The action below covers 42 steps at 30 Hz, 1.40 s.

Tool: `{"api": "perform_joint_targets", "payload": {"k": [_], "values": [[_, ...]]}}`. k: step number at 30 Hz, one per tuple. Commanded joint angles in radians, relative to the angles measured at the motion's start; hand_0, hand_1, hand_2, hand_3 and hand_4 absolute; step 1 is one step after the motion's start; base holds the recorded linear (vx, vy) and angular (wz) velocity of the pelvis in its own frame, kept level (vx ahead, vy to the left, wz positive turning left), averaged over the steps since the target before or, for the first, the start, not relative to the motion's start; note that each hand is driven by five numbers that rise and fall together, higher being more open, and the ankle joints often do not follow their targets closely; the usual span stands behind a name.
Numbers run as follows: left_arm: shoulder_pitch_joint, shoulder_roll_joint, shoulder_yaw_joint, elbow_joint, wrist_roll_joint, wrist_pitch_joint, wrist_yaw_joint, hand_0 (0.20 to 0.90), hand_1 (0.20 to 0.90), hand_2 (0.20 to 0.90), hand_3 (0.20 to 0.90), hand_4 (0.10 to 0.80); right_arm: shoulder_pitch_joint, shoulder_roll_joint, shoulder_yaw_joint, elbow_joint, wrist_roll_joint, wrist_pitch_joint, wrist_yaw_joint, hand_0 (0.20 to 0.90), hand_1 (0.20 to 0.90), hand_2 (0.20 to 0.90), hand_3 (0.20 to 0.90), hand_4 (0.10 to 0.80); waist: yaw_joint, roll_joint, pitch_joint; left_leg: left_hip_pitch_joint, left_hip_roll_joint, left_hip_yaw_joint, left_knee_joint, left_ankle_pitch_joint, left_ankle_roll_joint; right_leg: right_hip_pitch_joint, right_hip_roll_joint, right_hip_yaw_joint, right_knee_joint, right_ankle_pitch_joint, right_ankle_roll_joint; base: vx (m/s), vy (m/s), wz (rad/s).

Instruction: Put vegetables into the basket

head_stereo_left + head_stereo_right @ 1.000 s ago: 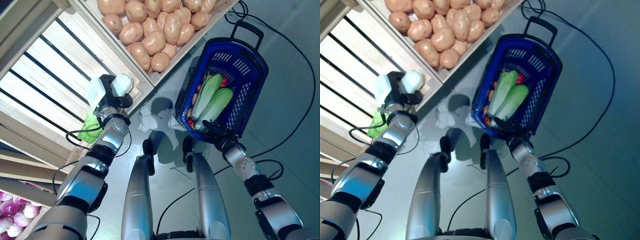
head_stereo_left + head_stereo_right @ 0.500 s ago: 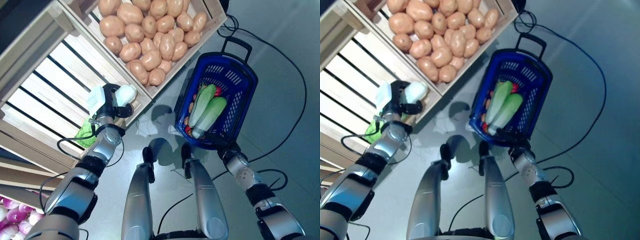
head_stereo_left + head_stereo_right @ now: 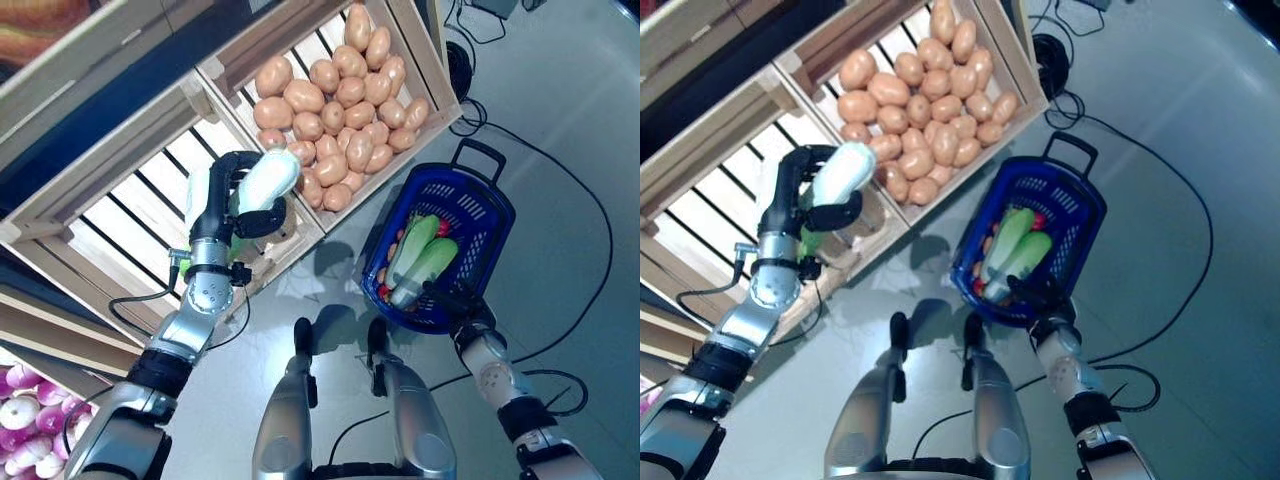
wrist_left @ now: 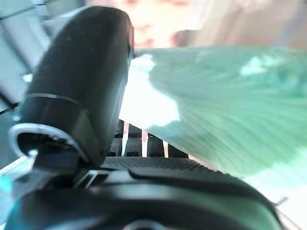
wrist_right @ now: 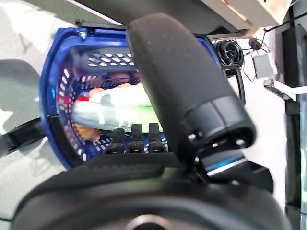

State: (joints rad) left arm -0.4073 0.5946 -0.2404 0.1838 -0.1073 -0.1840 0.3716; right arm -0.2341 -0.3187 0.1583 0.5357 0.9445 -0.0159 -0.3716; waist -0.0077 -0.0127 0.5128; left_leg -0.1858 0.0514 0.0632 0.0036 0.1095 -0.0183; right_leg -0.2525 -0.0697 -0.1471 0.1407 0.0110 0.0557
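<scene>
1. The slatted pale wooden crate (image 3: 110,210) is the biggest thing in view; it is largely bare, and the left hand is raised over its front corner.
2. Beside it, a second wooden crate (image 3: 425,50) is heaped with brown potatoes (image 3: 340,95).
3. The blue plastic shopping basket with a black handle (image 3: 490,205) sits on the grey floor near the potato crate's corner. It already holds two long pale-green cabbages (image 3: 425,262) with small red and orange vegetables underneath.
4. The left hand (image 3: 240,200) has its fingers and thumb curled round a pale green-and-white cabbage (image 3: 268,180); its wrist view shows leafy green pressed against the palm. The cabbage is in the air above the crate edge, well apart from the basket.
5. The right hand (image 3: 452,298) is at the basket's near rim. Its wrist view looks into the basket, and its fingers are spread open, not gripping the rim.
6. Judged step: carrying the picked cabbage. Next, the left arm needs to swing across to the basket, lower the cabbage over the open space and uncurl.
</scene>
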Motion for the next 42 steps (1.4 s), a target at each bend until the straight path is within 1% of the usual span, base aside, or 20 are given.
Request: {"api": "perform_joint_targets", "payload": {"k": [1, 2, 3, 4, 5, 6, 9, 10, 11, 13, 15, 20, 22, 26, 29, 30, 31, 34, 37, 42], "values": [[0.027, -0.045, 0.079, -0.121, -0.161, -0.169, -0.102, 0.3, 0.3, 0.3, 0.3, 0.4, 0.084, -0.009, -0.046, -0.088, -0.052, -0.109, -0.004, 0.9, 0.9, 0.9, 0.9, 0.8, 0.011, 0.019, -0.173, -0.009, -0.051, -0.04, -0.002, -0.049, -0.04, 0.096, -0.033, -0.042, -0.111, 0.023, 0.033, 0.042, 0.025, 0.08], [0.035, -0.05, 0.082, -0.129, -0.168, -0.174, -0.111, 0.3, 0.3, 0.3, 0.3, 0.4, 0.089, -0.007, -0.047, -0.09, -0.053, -0.11, -0.004, 0.9, 0.9, 0.9, 0.9, 0.8, 0.011, 0.02, -0.176, -0.002, -0.051, -0.041, -0.007, -0.048, -0.04, 0.103, -0.033, -0.044, -0.114, 0.024, 0.034, 0.088, 0.043, 0.05], [0.076, -0.08, 0.09, -0.173, -0.254, -0.191, -0.164, 0.3, 0.3, 0.3, 0.3, 0.4, 0.112, 0.008, -0.055, -0.096, -0.069, -0.119, -0.002, 0.9, 0.9, 0.9, 0.9, 0.8, 0.015, 0.021, -0.199, 0.023, -0.053, -0.041, -0.011, -0.053, -0.037, 0.131, -0.036, -0.05, -0.124, 0.024, 0.037, 0.076, 0.035, 0.03], [0.09, -0.09, 0.095, -0.187, -0.294, -0.185, -0.189, 0.3, 0.3, 0.3, 0.3, 0.4, 0.12, 0.012, -0.056, -0.102, -0.078, -0.119, -0.004, 0.9, 0.9, 0.9, 0.9, 0.8, 0.016, 0.021, -0.206, 0.03, -0.054, -0.043, -0.009, -0.055, -0.036, 0.14, -0.036, -0.053, -0.126, 0.024, 0.037, 0.105, 0.039, 0.0], [0.115, -0.113, 0.105, -0.209, -0.374, -0.178, -0.243, 0.3, 0.3, 0.3, 0.3, 0.4, 0.133, 0.018, -0.06, -0.11, -0.086, -0.118, -0.002, 0.9, 0.9, 0.9, 0.9, 0.8, 0.017, 0.021, -0.218, 0.046, -0.055, -0.044, -0.007, -0.061, -0.033, 0.159, -0.037, -0.057, -0.129, 0.022, 0.038, 0.092, 0.018, 0.05], [0.136, -0.138, 0.112, -0.223, -0.49, -0.158, -0.299, 0.3, 0.3, 0.3, 0.3, 0.4, 0.143, 0.023, -0.063, -0.116, -0.092, -0.122, 0.01, 0.9, 0.9, 0.9, 0.9, 0.8, 0.02, 0.02, -0.231, 0.059, -0.056, -0.045, -0.003, -0.068, -0.03, 0.173, -0.039, -0.058, -0.131, 0.021, 0.038, 0.1, 0.017, 0.08], [0.215, -0.209, 0.114, -0.255, -0.666, -0.118, -0.463, 0.3, 0.3, 0.3, 0.3, 0.4, 0.171, 0.041, -0.069, -0.157, -0.143, -0.127, 0.031, 0.9, 0.9, 0.9, 0.9, 0.8, 0.021, 0.018, -0.268, 0.101, -0.054, -0.045, -0.004, -0.08, -0.025, 0.212, -0.042, -0.058, -0.144, 0.028, 0.043, 0.106, 0.015, 0.12], [0.224, -0.213, 0.114, -0.26, -0.697, -0.109, -0.482, 0.3, 0.3, 0.3, 0.3, 0.4, 0.176, 0.042, -0.069, -0.164, -0.149, -0.129, 0.036, 0.9, 0.9, 0.9, 0.9, 0.8, 0.022, 0.018, -0.271, 0.106, -0.054, -0.045, -0.005, -0.081, -0.025, 0.216, -0.042, -0.057, -0.147, 0.03, 0.043, 0.117, 0.016, 0.03], [0.259, -0.239, 0.102, -0.278, -0.77, -0.078, -0.534, 0.3, 0.3, 0.3, 0.3, 0.4, 0.191, 0.051, -0.068, -0.201, -0.167, -0.124, 0.038, 0.9, 0.9, 0.9, 0.9, 0.8, 0.023, 0.017, -0.288, 0.127, -0.05, -0.043, -0.017, -0.08, -0.024, 0.235, -0.046, -0.059, -0.16, 0.04, 0.048, 0.117, 0.013, 0.02], [0.296, -0.256, 0.094, -0.3, -0.855, -0.034, -0.58, 0.3, 0.3, 0.3, 0.3, 0.4, 0.216, 0.053, -0.072, -0.253, -0.195, -0.131, 0.066, 0.9, 0.9, 0.9, 0.9, 0.8, 0.023, 0.013, -0.313, 0.161, -0.048, -0.044, -0.045, -0.078, -0.022, 0.262, -0.044, -0.055, -0.185, 0.053, 0.055, 0.128, 0.012, 0.01], [0.32, -0.268, 0.092, -0.304, -0.899, 0.012, -0.613, 0.3, 0.3, 0.3, 0.3, 0.4, 0.235, 0.057, -0.076, -0.302, -0.205, -0.138, 0.099, 0.9, 0.9, 0.9, 0.9, 0.8, 0.019, 0.01, -0.333, 0.189, -0.048, -0.042, -0.06, -0.082, -0.021, 0.278, -0.046, -0.05, -0.201, 0.063, 0.061, 0.089, 0.017, 0.03], [0.362, -0.255, 0.088, -0.304, -0.907, 0.088, -0.643, 0.3, 0.3, 0.3, 0.3, 0.4, 0.273, 0.049, -0.105, -0.415, -0.131, -0.157, 0.271, 0.9, 0.9, 0.9, 0.9, 0.8, 0.011, 0.007, -0.372, 0.231, -0.048, -0.029, -0.082, -0.095, -0.015, 0.304, -0.045, -0.041, -0.22, 0.066, 0.07, 0.065, 0.027, 0.0], [0.367, -0.247, 0.086, -0.301, -0.881, 0.104, -0.647, 0.3, 0.3, 0.3, 0.3, 0.4, 0.28, 0.042, -0.109, -0.452, -0.128, -0.159, 0.323, 0.9, 0.9, 0.9, 0.9, 0.8, 0.009, 0.006, -0.381, 0.24, -0.046, -0.022, -0.085, -0.1, -0.014, 0.309, -0.046, -0.042, -0.223, 0.065, 0.072, 0.042, 0.023, -0.02], [0.369, -0.226, 0.079, -0.304, -0.87, 0.145, -0.64, 0.3, 0.3, 0.3, 0.3, 0.4, 0.288, -0.005, -0.099, -0.573, -0.16, -0.127, 0.442, 0.9, 0.9, 0.9, 0.9, 0.8, 0.002, 0.003, -0.405, 0.263, -0.047, -0.009, -0.091, -0.111, -0.009, 0.323, -0.049, -0.037, -0.227, 0.063, 0.079, 0.048, 0.034, -0.06], [0.359, -0.216, 0.069, -0.292, -0.863, 0.149, -0.623, 0.3, 0.3, 0.3, 0.3, 0.4, 0.281, -0.035, -0.08, -0.619, -0.154, -0.107, 0.518, 0.9, 0.9, 0.9, 0.9, 0.8, 0.001, -0.001, -0.414, 0.272, -0.047, -0.004, -0.091, -0.116, -0.008, 0.328, -0.051, -0.036, -0.228, 0.064, 0.084, 0.038, 0.017, -0.04], [0.356, -0.214, 0.067, -0.29, -0.859, 0.151, -0.624, 0.3, 0.3, 0.3, 0.3, 0.4, 0.278, -0.043, -0.075, -0.629, -0.14, -0.096, 0.533, 0.9, 0.9, 0.9, 0.9, 0.8, 0.0, -0.002, -0.416, 0.274, -0.047, -0.002, -0.091, -0.116, -0.007, 0.329, -0.052, -0.036, -0.228, 0.064, 0.084, 0.039, 0.015, -0.02], [0.356, -0.205, 0.07, -0.297, -0.843, 0.161, -0.619, 0.3, 0.3, 0.3, 0.3, 0.4, 0.273, -0.068, -0.067, -0.664, -0.093, -0.044, 0.582, 0.9, 0.9, 0.9, 0.9, 0.8, 0.002, -0.007, -0.422, 0.277, -0.048, 0.003, -0.091, -0.119, -0.006, 0.33, -0.053, -0.032, -0.228, 0.063, 0.086, 0.03, 0.013, -0.02], [0.346, -0.199, 0.062, -0.295, -0.839, 0.168, -0.613, 0.3, 0.3, 0.3, 0.3, 0.4, 0.258, -0.099, -0.048, -0.684, -0.074, -0.008, 0.646, 0.9, 0.9, 0.9, 0.9, 0.8, 0.004, -0.013, -0.423, 0.284, -0.047, 0.008, -0.091, -0.123, -0.005, 0.334, -0.051, -0.031, -0.228, 0.062, 0.086, 0.025, 0.009, -0.03], [0.348, -0.192, 0.053, -0.309, -0.829, 0.173, -0.599, 0.3, 0.3, 0.3, 0.3, 0.4, 0.256, -0.124, -0.029, -0.718, -0.031, 0.044, 0.692, 0.9, 0.9, 0.9, 0.9, 0.8, 0.007, -0.019, -0.43, 0.286, -0.045, 0.009, -0.091, -0.126, -0.006, 0.336, -0.052, -0.03, -0.228, 0.06, 0.089, 0.0, 0.0, 0.0], [0.354, -0.178, 0.053, -0.314, -0.834, 0.157, -0.61, 0.3, 0.3, 0.3, 0.3, 0.4, 0.262, -0.165, -0.015, -0.733, -0.044, 0.115, 0.731, 0.9, 0.9, 0.9, 0.9, 0.8, 0.01, -0.027, -0.439, 0.287, -0.044, 0.01, -0.091, -0.129, -0.008, 0.336, -0.055, -0.032, -0.228, 0.059, 0.094, 0.0, 0.0, 0.0]]}}
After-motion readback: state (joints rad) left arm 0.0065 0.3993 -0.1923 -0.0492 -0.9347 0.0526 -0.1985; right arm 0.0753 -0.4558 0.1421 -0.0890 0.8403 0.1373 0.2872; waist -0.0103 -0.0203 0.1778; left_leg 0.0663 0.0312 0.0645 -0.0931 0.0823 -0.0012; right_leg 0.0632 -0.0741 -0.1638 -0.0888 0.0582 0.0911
